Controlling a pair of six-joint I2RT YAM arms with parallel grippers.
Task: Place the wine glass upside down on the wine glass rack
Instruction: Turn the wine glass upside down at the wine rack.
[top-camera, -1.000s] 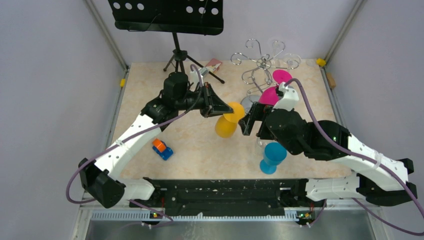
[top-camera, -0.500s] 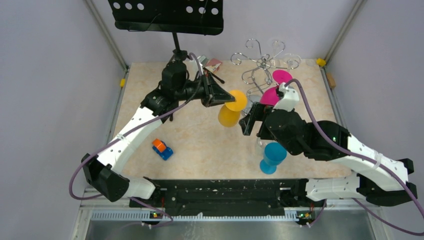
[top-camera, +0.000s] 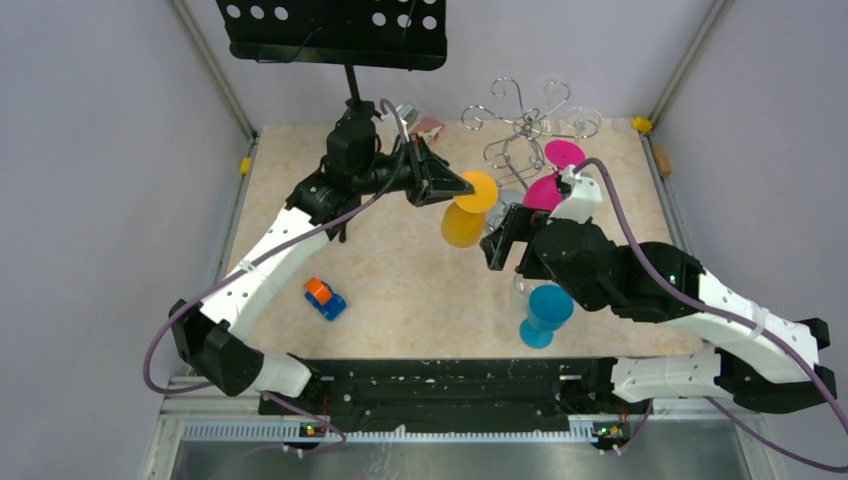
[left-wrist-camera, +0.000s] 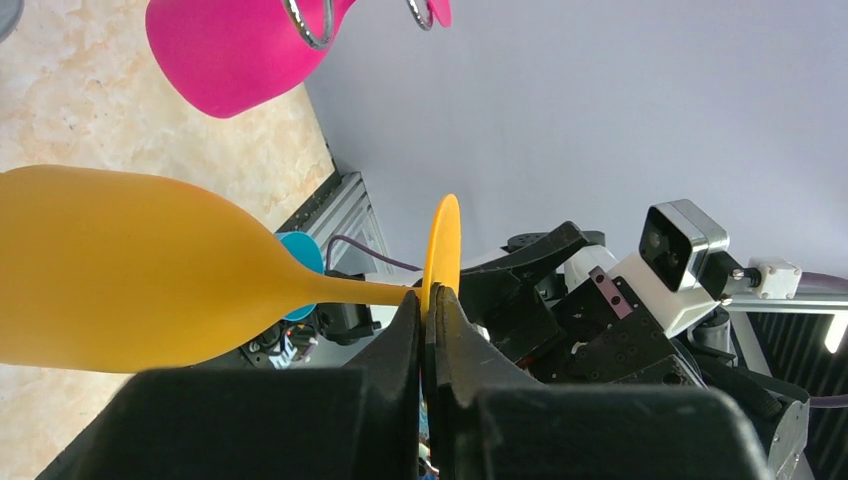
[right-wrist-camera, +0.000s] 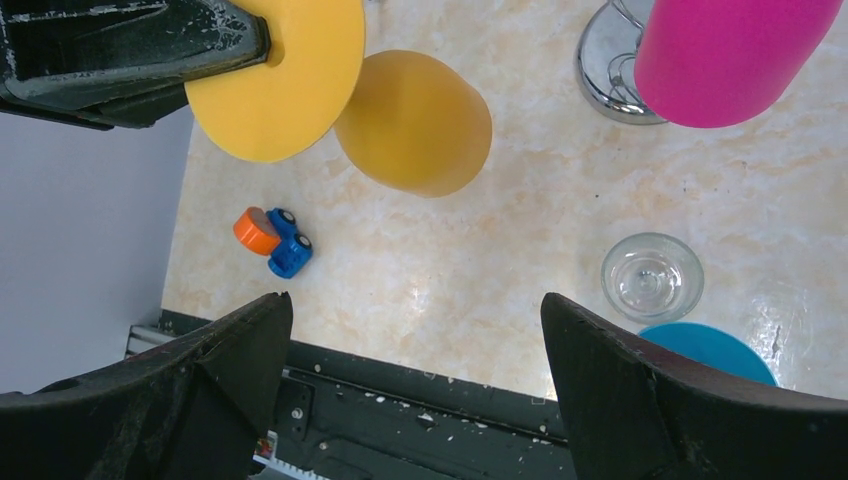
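Your left gripper (top-camera: 463, 188) pinches the yellow wine glass (top-camera: 461, 228) by its foot, bowl down for the wine glass rack (top-camera: 524, 126) just right; the right gripper (top-camera: 499, 240) gapes empty.

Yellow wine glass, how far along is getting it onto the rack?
Done: a pink glass already hangs on the wine glass rack. In hand: left gripper pinches the yellow wine glass by its foot, bowl down, short of the rack. Left: hooking it on.

The yellow wine glass (top-camera: 462, 228) looks like smooth, dull plastic, and so does the pink glass (right-wrist-camera: 735, 55). The wine glass rack (top-camera: 527, 125) is shiny metal wire. The counter (top-camera: 400, 290) looks like smooth pale stone.
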